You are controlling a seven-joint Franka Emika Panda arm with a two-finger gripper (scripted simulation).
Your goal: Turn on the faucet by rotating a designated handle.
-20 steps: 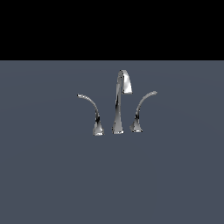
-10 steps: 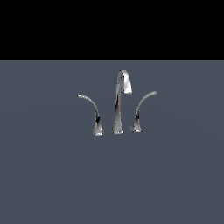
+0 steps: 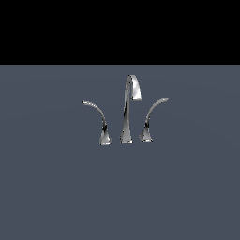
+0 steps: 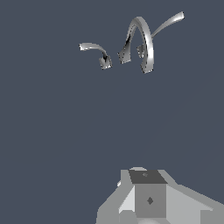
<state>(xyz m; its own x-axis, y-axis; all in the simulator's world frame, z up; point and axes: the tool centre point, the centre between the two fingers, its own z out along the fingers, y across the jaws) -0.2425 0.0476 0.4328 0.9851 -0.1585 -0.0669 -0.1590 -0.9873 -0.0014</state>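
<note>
Only the wrist view shows the gripper (image 4: 146, 192), a grey block well apart from the faucet (image 3: 127, 112), its fingers hidden, so I cannot tell whether they are spread or pressed together; the exterior view shows no arm. No writing is readable anywhere. On the exterior view's left, the handle (image 3: 99, 119), a thin shiny chrome lever, arcs leftward from a flared base on the grey surface (image 3: 56, 187), beside the taller hooked spout (image 3: 130, 105) and the mirrored lever (image 3: 151, 117).

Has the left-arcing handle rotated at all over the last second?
No. In the exterior view the handle keeps the same arc and the same gap from the spout, its tip pointing toward that view's left.
</note>
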